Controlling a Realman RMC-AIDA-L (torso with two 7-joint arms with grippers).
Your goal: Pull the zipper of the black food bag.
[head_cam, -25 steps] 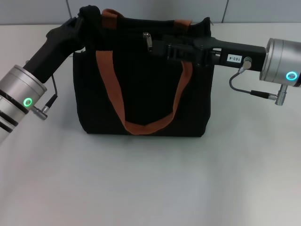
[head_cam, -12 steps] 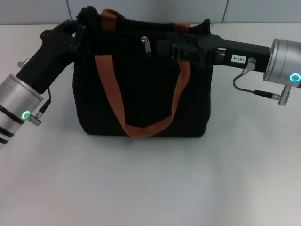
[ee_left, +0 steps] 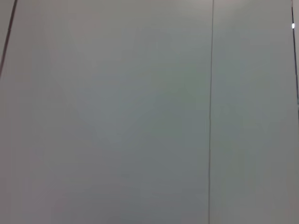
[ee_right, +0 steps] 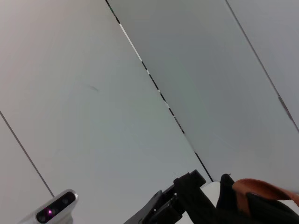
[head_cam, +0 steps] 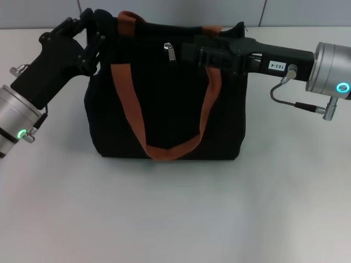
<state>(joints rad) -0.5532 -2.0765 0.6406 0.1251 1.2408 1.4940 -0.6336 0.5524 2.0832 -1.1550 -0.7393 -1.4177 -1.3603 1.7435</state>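
Note:
The black food bag [head_cam: 164,104] stands upright on the white table, its orange-brown straps [head_cam: 129,104] hanging down the front. The zipper's silver pull tab [head_cam: 171,53] dangles at the top edge, left of centre. My left gripper [head_cam: 97,24] is opening at the bag's top left corner. From the right, my right gripper [head_cam: 186,52] lies along the top edge with its tip just beside the pull tab. Black on black hides how it meets the zip. The right wrist view catches the left gripper [ee_right: 184,196] against the bag's corner [ee_right: 229,196]. The left wrist view shows only wall.
The white table [head_cam: 175,208] spreads bare in front of the bag. Grey wall panels [head_cam: 307,11] stand close behind it. A cable loops under the right forearm [head_cam: 285,87].
My left arm has swung outward to the left and turned at the wrist, its tip staying at the bag's corner. The right gripper and the pull tab have hardly shifted.

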